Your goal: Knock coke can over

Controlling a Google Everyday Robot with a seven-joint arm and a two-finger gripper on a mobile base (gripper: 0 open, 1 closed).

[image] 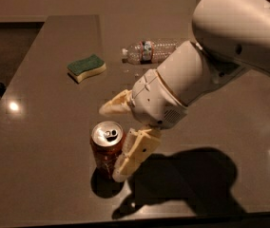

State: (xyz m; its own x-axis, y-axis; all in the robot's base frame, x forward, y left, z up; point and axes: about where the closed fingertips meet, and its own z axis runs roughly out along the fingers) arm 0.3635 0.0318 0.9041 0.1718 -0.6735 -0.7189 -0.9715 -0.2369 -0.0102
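Note:
The coke can point(106, 147), red-brown with a silver top and pull tab, stands upright on the dark table point(40, 141) near its front edge. My gripper point(112, 141) is open, its two cream fingers spread apart. The near finger point(134, 153) presses against the can's right side. The far finger point(117, 105) points left just above and behind the can's top. The white arm comes in from the upper right.
A green and yellow sponge point(86, 68) lies at the back left. A clear plastic water bottle point(149, 51) lies on its side at the back centre, partly behind the arm. The table's left edge drops to a dark floor.

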